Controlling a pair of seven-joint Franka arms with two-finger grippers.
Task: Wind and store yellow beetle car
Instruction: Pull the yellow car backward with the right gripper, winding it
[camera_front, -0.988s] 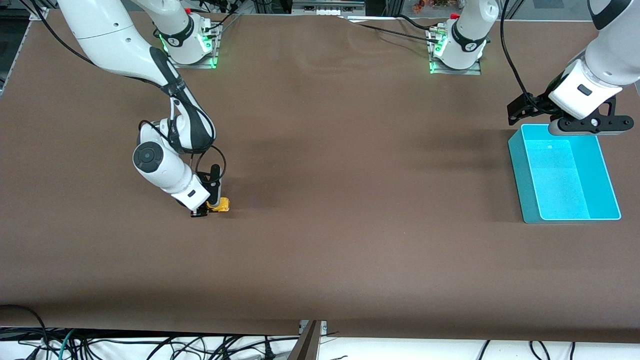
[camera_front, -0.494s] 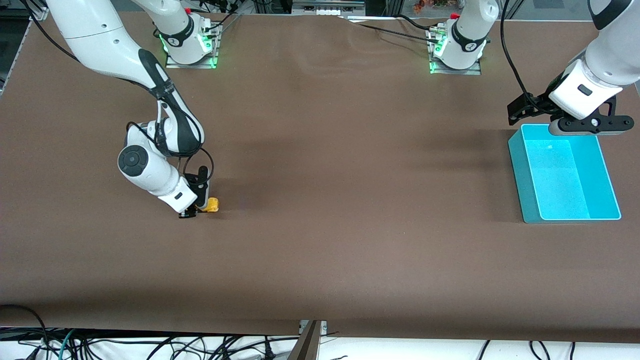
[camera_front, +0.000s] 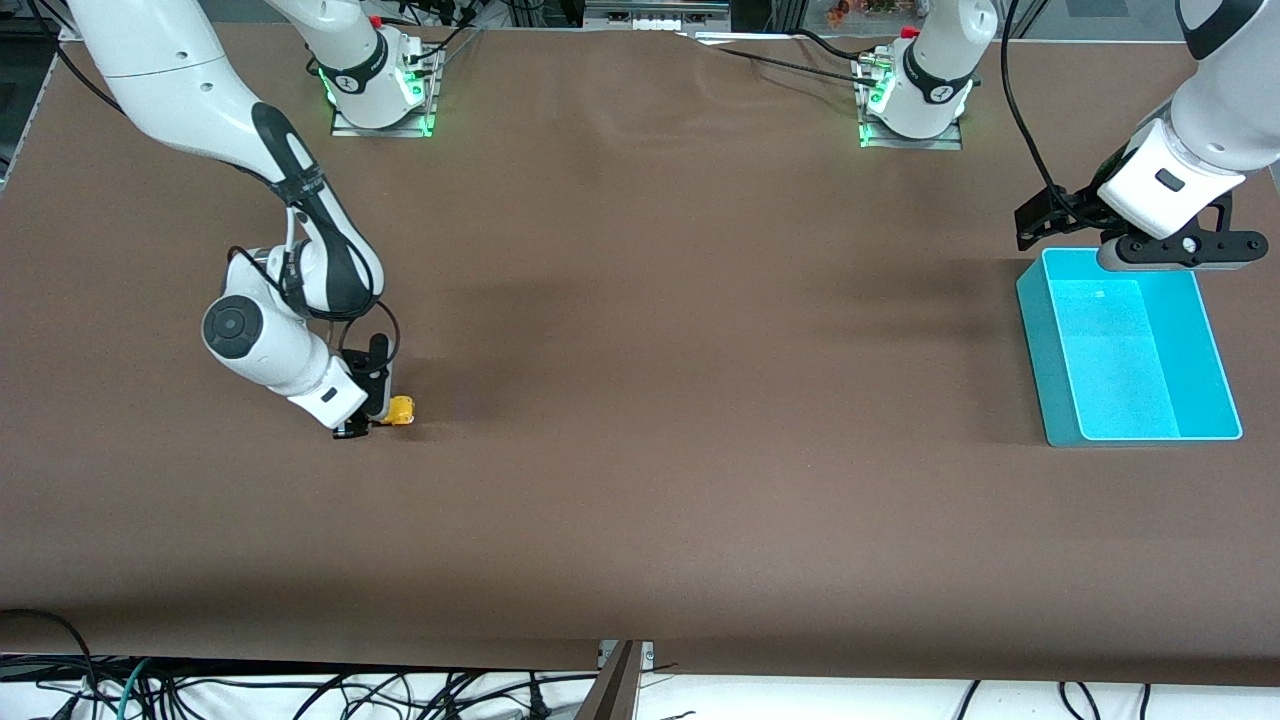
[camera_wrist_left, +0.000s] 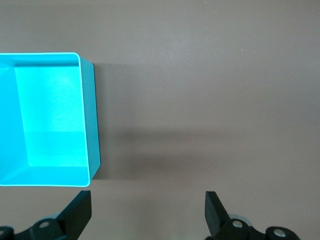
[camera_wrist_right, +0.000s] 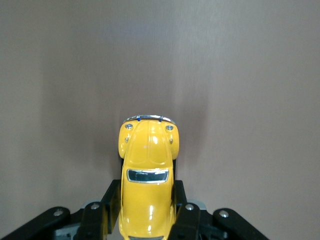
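Yellow beetle car (camera_wrist_right: 148, 185), dark windows, wheels on the table, toward the right arm's end.

Left end effector (camera_wrist_left: 148, 215) hangs over the brown bench (camera_wrist_left: 210, 90), fingers (camera_wrist_left: 77, 212) spread wide, with the empty cyan bin (camera_wrist_left: 91, 125) just beside it below.

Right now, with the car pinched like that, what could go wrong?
1. The right gripper is shut on the middle of the car; its front end sticks out, so it could twist or slip free.
2. The bin sits at the left arm's end of the table, a long way for such a hold; the left gripper waits open there.
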